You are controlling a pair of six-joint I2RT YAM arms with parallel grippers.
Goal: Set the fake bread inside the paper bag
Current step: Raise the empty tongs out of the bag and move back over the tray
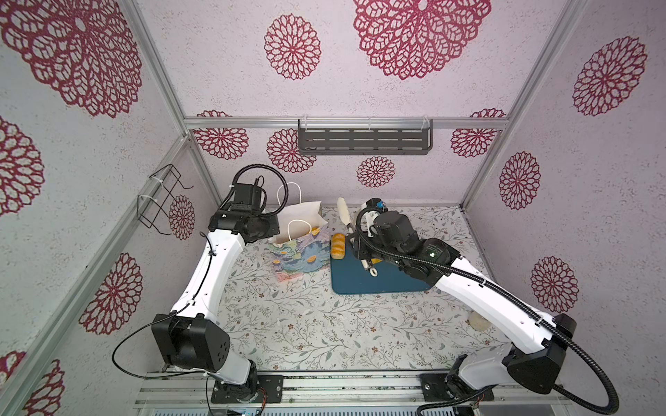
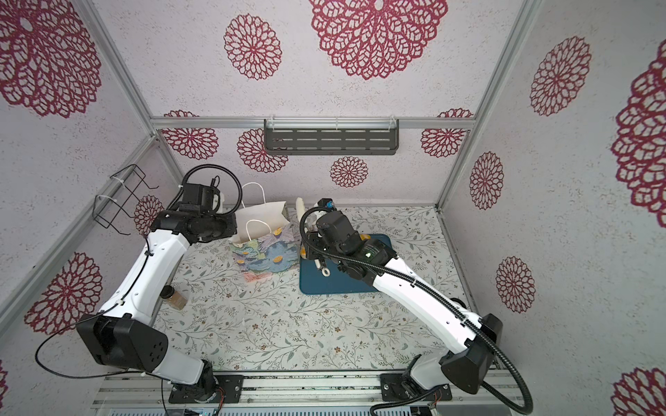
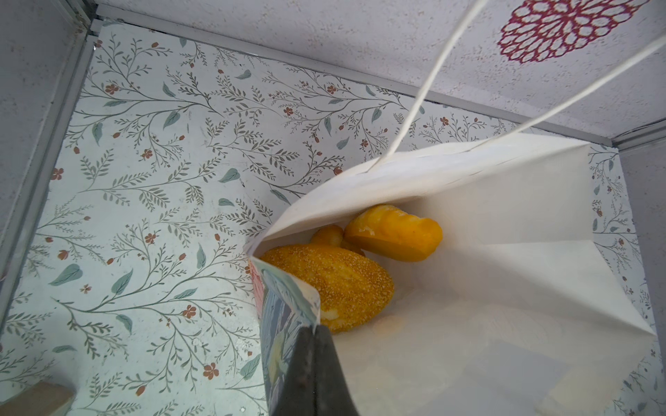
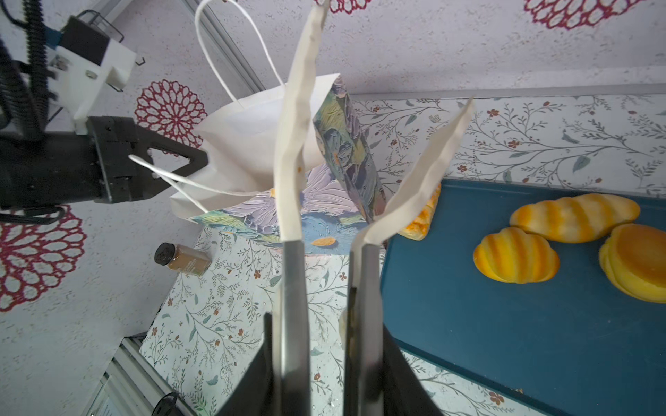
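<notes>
The flowered paper bag point(image 1: 301, 254) point(image 2: 263, 252) stands upright left of the teal tray point(image 1: 378, 279). My left gripper point(image 3: 315, 329) is shut on the bag's rim and holds its mouth open. Inside the bag point(image 3: 504, 216) lie a seeded loaf point(image 3: 331, 284) and two smaller breads point(image 3: 396, 232). My right gripper point(image 4: 326, 335) holds the cream tongs point(image 4: 292, 144). Their arms are spread beside the bag, with nothing between them. On the tray point(image 4: 504, 342) lie two striped rolls point(image 4: 573, 216) and a round bun point(image 4: 638, 263). A tong arm partly hides another bread point(image 4: 420, 221).
A small brown spice jar point(image 4: 183, 257) point(image 2: 174, 297) stands on the table left of the bag. A wire rack point(image 1: 162, 201) hangs on the left wall and a dark shelf point(image 1: 364, 138) on the back wall. A pale lump point(image 1: 479, 320) sits by the right arm.
</notes>
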